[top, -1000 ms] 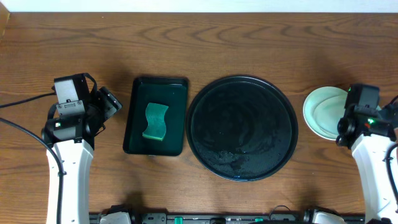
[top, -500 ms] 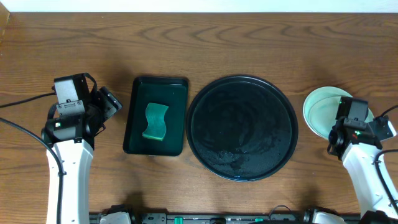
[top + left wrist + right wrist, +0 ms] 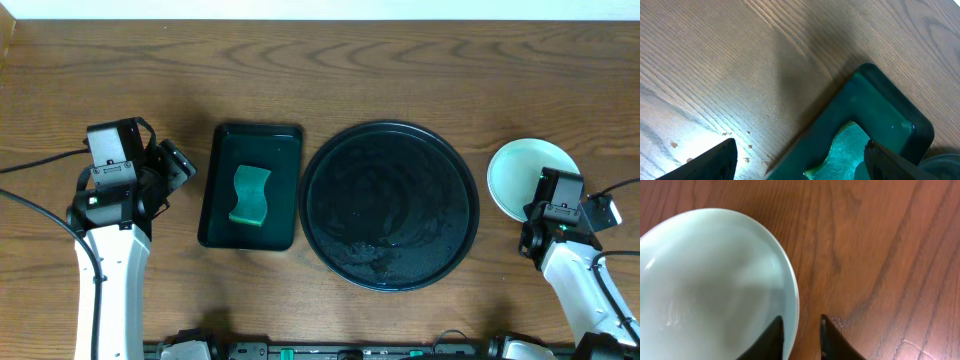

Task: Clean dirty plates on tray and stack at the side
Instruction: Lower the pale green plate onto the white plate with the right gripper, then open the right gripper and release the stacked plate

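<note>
Plates piled beside the tray, right gripper at their rim

From the left, we see the left gripper (image 3: pixel 800 162) hanging over the table (image 3: pixel 320 70) with its jaws spread wide, unmoved since a second ago. Next comes the rectangular black tray (image 3: pixel 287 150), which holds a green wavy sponge (image 3: pixel 250 195). The round tray beside it shows a black floor streaked with wet. The plates (image 3: pixel 520 175) sit right of it on the wood as one pale mint, glossy round (how many, we cannot count). The right gripper (image 3: pixel 800 337) straddles their near rim, jaws a little apart, one finger over the bowl, one outside. A second ago this arm covered the pile and the top plate sat askew. Now it has drawn back and the rims line up.
</note>
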Robot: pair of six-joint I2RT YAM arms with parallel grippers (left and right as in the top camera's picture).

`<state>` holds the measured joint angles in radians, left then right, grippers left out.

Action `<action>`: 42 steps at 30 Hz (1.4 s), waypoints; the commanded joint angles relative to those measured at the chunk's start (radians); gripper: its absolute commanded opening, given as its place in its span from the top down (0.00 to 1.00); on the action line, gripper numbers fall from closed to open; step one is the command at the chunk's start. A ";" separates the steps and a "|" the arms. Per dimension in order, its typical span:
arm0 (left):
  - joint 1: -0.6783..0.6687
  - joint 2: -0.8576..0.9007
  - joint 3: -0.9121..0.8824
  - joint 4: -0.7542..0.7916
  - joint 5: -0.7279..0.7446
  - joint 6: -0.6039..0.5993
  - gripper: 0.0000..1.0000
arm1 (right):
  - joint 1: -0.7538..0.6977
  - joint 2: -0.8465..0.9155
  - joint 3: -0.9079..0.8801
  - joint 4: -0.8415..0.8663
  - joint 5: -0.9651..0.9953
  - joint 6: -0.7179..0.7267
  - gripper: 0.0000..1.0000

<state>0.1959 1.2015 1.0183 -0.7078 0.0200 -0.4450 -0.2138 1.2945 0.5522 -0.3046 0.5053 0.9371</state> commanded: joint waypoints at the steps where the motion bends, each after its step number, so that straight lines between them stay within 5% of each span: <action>1: 0.004 -0.006 0.020 -0.003 -0.006 -0.002 0.19 | -0.006 -0.011 -0.005 0.000 0.001 -0.038 0.71; 5: 0.004 -0.006 0.020 -0.003 -0.006 -0.002 0.19 | -0.006 -0.011 -0.005 0.006 0.001 -0.150 0.61; 9: 0.004 -0.006 0.020 -0.003 -0.006 -0.002 0.19 | -0.006 -0.015 0.008 0.041 -0.064 -0.448 0.40; 12: 0.004 -0.006 0.020 -0.003 -0.006 -0.002 0.19 | -0.005 -0.026 0.036 0.042 -0.224 -0.621 0.41; 20: 0.004 -0.006 0.020 -0.003 -0.006 -0.002 0.19 | -0.004 -0.027 0.073 0.163 -0.769 -0.778 0.25; 21: 0.004 -0.006 0.020 -0.003 -0.006 -0.002 0.19 | -0.004 -0.027 0.073 0.176 -0.773 -0.777 0.03; 22: 0.004 -0.006 0.020 -0.003 -0.006 -0.002 0.19 | -0.004 -0.027 0.073 0.185 -0.772 -0.777 0.01; 42: 0.004 -0.006 0.020 -0.003 -0.006 -0.002 0.19 | -0.002 -0.027 0.073 0.173 -0.772 -0.777 0.01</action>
<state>0.1955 1.2015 1.0183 -0.7078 0.0196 -0.4450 -0.2134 1.2797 0.6083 -0.1318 -0.2550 0.1741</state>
